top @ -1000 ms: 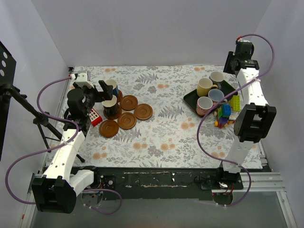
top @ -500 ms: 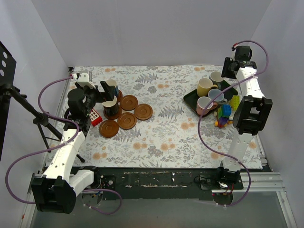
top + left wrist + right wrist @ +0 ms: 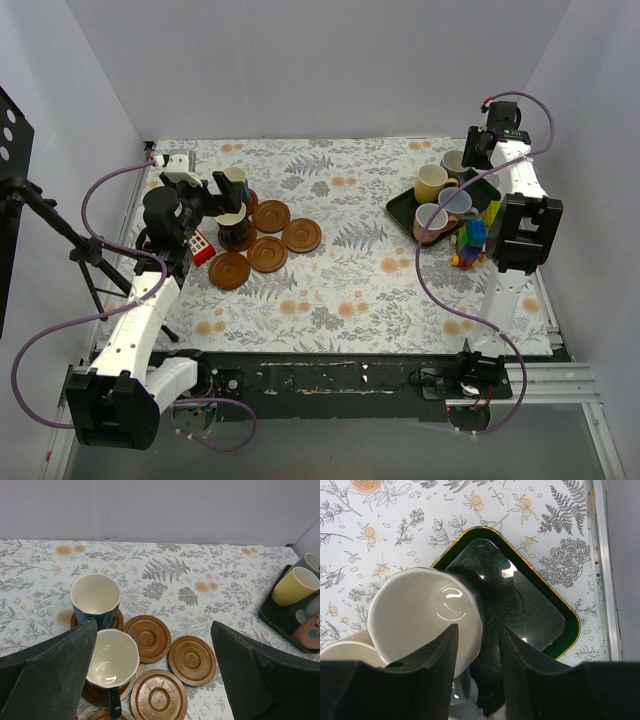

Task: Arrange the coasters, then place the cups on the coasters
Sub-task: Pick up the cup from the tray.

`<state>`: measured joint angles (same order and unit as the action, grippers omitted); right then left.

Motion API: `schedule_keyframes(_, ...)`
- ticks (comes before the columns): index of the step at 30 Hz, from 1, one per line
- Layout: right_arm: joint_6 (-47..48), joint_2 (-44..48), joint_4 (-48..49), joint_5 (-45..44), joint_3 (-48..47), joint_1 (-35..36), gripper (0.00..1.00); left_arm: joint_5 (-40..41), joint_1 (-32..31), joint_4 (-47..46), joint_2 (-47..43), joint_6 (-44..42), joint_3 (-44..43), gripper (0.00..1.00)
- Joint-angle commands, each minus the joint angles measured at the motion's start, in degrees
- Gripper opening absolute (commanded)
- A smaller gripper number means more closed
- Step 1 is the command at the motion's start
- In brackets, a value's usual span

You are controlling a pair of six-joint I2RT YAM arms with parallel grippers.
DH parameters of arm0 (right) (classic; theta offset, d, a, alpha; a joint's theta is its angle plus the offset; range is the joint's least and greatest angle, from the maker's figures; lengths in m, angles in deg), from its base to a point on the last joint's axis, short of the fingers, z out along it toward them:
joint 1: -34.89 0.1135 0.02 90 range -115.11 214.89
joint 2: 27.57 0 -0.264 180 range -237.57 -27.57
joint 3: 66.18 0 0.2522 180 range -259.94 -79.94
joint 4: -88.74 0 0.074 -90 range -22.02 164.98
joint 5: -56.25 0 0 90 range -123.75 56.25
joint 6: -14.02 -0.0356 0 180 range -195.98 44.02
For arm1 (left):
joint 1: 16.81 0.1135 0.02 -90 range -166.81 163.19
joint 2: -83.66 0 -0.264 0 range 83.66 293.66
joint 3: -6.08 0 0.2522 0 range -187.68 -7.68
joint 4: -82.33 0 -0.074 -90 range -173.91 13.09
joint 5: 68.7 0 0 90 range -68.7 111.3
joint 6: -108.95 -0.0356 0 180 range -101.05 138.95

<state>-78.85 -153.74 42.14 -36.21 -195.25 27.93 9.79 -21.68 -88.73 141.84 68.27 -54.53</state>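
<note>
Over the last second the right arm has come down toward the tray. Its wrist has sunk lower over the far end of the tray, while the left arm has hardly stirred.

On the left, the left gripper hangs with its jaws spread wide and holds nothing. It is well above a dark blue cup and a pale-lined cup, each seated on a coaster. A careless sideways sweep from here would likely pass over them both.

The four bare coasters lie packed close beside them — a cup set down slightly off-centre could shove a neighbour or catch a handle.

On the tray, the yellow cup, pink cup and light blue cup wait.

At the far right, the right gripper has its jaws partly apart and straddles the wall of the cream cup, not visibly pinching it yet. Closing on that thin glazed rim off-centre could tip the cup against the yellow one just beside it, or let it slip on the lift.
</note>
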Motion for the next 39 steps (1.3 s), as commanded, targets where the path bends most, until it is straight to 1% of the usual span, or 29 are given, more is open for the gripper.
schedule_keyframes(1,-1.34,0.22,2.52,-0.97,-0.8,0.11,0.44,-0.88,-0.23,-1.16,-1.39,-0.8,0.27,0.98)
schedule_keyframes(6,-2.92,-0.3,2.25,-0.8,-0.97,0.19,0.41,-0.88,-0.23,-1.16,-1.39,-0.89,0.27,0.98)
schedule_keyframes(14,-3.28,-1.71,1.55,-1.58,-1.85,0.81,0.38,-1.06,-0.23,-1.16,-1.39,-1.07,0.36,0.98)
schedule_keyframes(18,-3.45,-2.06,1.02,-2.37,-2.2,0.9,0.34,-1.06,-0.23,-1.16,-1.4,-1.07,0.36,0.98)
schedule_keyframes(20,-3.54,-1.89,1.02,-2.55,-2.38,0.9,0.3,-1.24,-0.24,-1.16,-1.4,-1.16,0.36,0.98)
schedule_keyframes(23,-3.72,-1.27,0.94,-3.51,-2.56,0.98,0.27,-1.15,-0.23,-1.16,-1.31,-1.07,0.36,0.98)
schedule_keyframes(26,-3.89,-1.1,0.67,-5.01,-3.43,0.9,0.19,-1.15,-0.23,-1.16,-1.22,-1.07,0.36,0.98)
schedule_keyframes(29,-4.42,-1.18,-0.47,-6.15,-5.01,0.9,0.07,-0.97,-0.23,-1.16,-1.39,-1.07,0.36,0.98)
schedule_keyframes(30,-4.68,-1.1,-0.73,-6.5,-5.36,0.9,0.01,-0.97,-0.23,-1.16,-1.31,-1.16,0.36,0.98)
schedule_keyframes(36,-7.05,0.13,-0.74,-7.56,-6.86,0.9,0.01,-0.97,-0.23,-1.16,-1.39,-1.16,0.44,0.98)
schedule_keyframes(39,-7.76,1.62,0.4,-8.35,-7.04,0.9,0.01,0.51,-0.23,-1.25,-1.31,-0.37,0.36,0.98)
